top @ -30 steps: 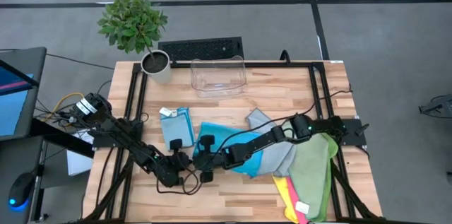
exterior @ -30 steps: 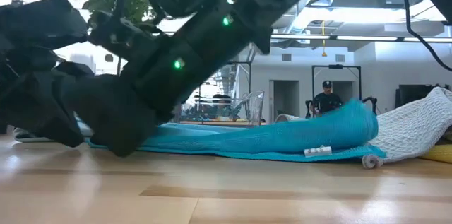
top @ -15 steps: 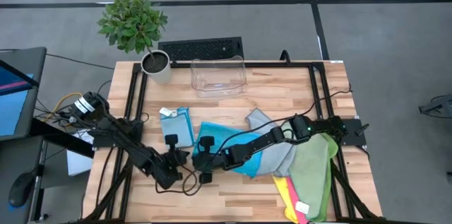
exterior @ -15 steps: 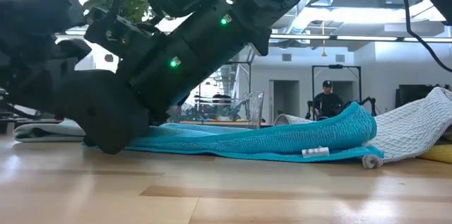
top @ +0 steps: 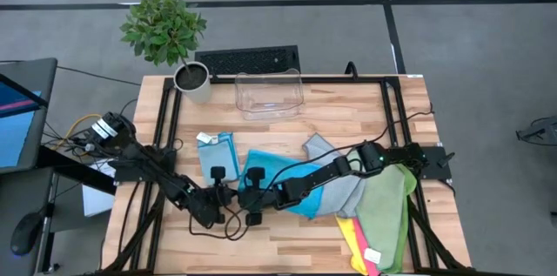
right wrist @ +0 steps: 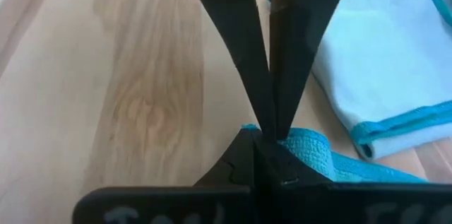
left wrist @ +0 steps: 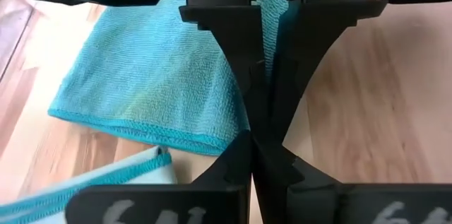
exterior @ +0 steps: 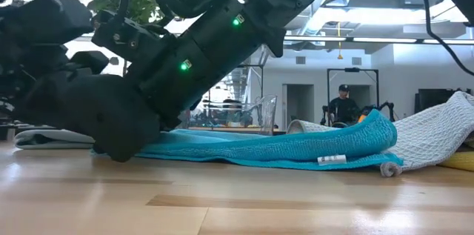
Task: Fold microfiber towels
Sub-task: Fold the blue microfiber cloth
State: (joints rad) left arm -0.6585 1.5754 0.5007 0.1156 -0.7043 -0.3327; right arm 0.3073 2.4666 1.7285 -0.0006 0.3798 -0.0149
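Observation:
A teal microfiber towel [top: 280, 180] [exterior: 281, 150] lies spread near the table's middle, its right part over a grey towel [top: 338, 178]. My right gripper [top: 250, 192] [right wrist: 265, 136], reaching in from the right, is shut at the teal towel's left near corner. My left gripper [top: 218, 196] [left wrist: 256, 138] is shut just left of that corner, by the towel's edge. A folded light blue towel [top: 218, 156] lies flat to the far left of them. Pale green [top: 387, 211], yellow and pink towels [top: 359, 243] lie piled at the near right. My right gripper pinches the teal towel's left near corner [right wrist: 300, 150] between its two fingertips, slanting down from the table's right. The corner sits low at the tabletop while the remainder of the towel lies on the wood. Of my left gripper I cannot tell whether its shut tips touch the towel's edge [left wrist: 212, 143].
A clear plastic bin [top: 268, 91] and a potted plant [top: 191, 80] stand at the table's far edge, with a keyboard [top: 248, 58] behind. Bare wood lies along the near edge left of centre. A person shows far off in the room [exterior: 342, 105].
My left gripper has moved a little toward the far edge and toward my right gripper, rolling about its own axis, and has stayed shut. My right gripper has kept still on the teal towel.

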